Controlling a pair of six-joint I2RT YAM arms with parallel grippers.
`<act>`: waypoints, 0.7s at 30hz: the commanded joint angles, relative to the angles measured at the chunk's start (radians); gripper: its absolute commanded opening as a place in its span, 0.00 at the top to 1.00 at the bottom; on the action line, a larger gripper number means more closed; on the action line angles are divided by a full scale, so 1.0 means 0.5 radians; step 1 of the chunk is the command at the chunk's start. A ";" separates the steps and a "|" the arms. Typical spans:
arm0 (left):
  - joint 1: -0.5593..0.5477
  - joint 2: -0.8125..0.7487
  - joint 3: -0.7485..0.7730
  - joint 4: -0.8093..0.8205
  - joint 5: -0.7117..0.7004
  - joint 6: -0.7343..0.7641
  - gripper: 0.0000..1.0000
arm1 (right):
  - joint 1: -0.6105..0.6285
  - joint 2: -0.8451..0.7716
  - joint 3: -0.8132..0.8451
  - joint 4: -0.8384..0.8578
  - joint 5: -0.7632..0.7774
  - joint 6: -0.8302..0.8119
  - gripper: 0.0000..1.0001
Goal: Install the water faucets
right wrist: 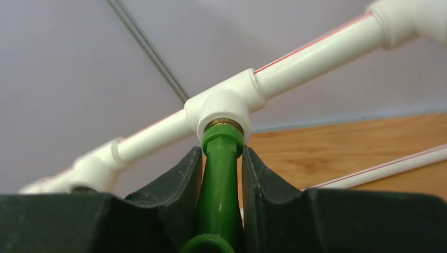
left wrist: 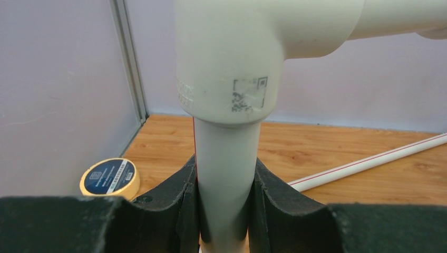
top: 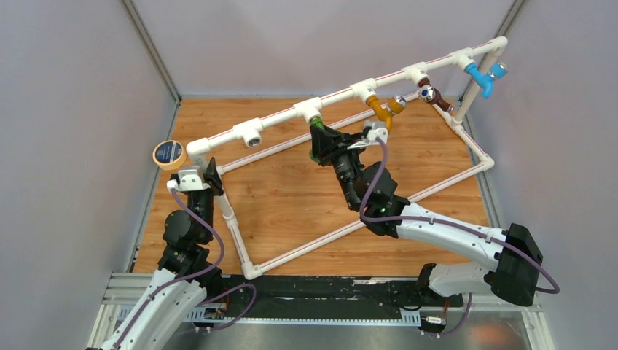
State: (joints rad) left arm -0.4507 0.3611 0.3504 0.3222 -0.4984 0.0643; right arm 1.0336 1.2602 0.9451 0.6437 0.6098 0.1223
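Observation:
A white pipe frame point(top: 342, 95) stands on the wooden floor, with several T-fittings on its raised top rail. The green faucet point(top: 318, 130) sits with its brass thread in one T-fitting point(right wrist: 224, 105); in the right wrist view the green faucet point(right wrist: 219, 190) is clamped between the fingers. My right gripper point(top: 321, 142) is shut on it. An orange faucet point(top: 382, 109), a brown faucet point(top: 437, 98) and a blue faucet point(top: 481, 79) hang from fittings further right. My left gripper point(top: 202, 175) is shut on the frame's upright pipe point(left wrist: 226, 179) under the corner elbow point(left wrist: 232, 58).
A roll of tape point(top: 168, 154) lies at the left wall; it also shows in the left wrist view point(left wrist: 109, 178). An empty T-fitting point(top: 250, 133) sits on the rail left of the green faucet. Grey walls close in on both sides. The frame's lower pipes point(top: 328, 233) cross the floor.

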 commanded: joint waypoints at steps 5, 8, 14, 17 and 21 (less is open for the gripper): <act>-0.013 -0.035 -0.007 -0.049 0.037 -0.058 1.00 | 0.019 0.014 0.080 -0.367 0.364 2.198 0.92; -0.010 -0.041 -0.007 -0.049 0.030 -0.055 1.00 | 0.019 -0.050 0.055 -0.315 0.306 1.971 0.57; -0.016 -0.032 -0.007 -0.052 0.024 -0.049 1.00 | 0.019 -0.308 -0.156 0.004 -0.035 1.281 0.00; -0.013 -0.020 -0.007 -0.052 0.027 -0.046 1.00 | 0.016 -0.464 -0.212 -0.118 -0.115 0.981 0.00; -0.013 -0.007 -0.004 -0.058 0.027 -0.043 1.00 | 0.016 -0.682 -0.236 -0.449 -0.072 0.511 0.00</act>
State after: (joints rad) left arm -0.4519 0.3508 0.3500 0.3103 -0.4850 0.0658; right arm 1.0439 1.0225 0.8326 0.5285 0.6014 0.6552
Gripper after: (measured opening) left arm 0.379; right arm 0.998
